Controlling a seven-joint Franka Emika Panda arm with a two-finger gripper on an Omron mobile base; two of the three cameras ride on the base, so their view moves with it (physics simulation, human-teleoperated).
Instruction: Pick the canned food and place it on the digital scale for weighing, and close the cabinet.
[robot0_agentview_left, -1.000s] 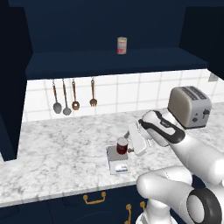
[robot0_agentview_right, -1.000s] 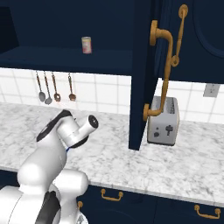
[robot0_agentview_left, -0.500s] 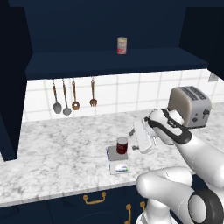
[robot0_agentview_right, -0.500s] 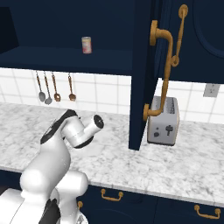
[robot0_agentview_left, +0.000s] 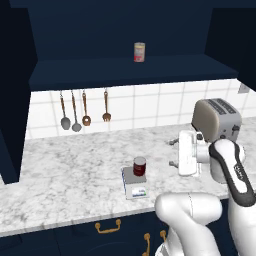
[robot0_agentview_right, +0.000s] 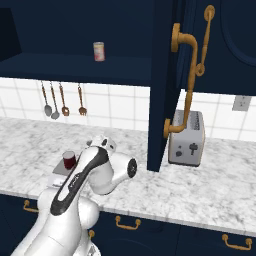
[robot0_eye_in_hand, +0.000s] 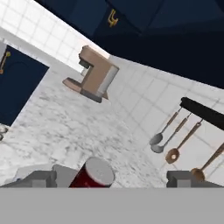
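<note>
The white arm's claw (robot0_agentview_left: 173, 152) has been pulled back and up, away from the small dark red can with silver rims (robot0_agentview_left: 139, 166). The can is left standing on the flat white scale with a grey plate (robot0_agentview_left: 134, 182). The claw's fingers are spread wide, and nothing is held or touched. The big navy-blue cabinet door (robot0_agentview_right: 162, 85) is left open.
</note>
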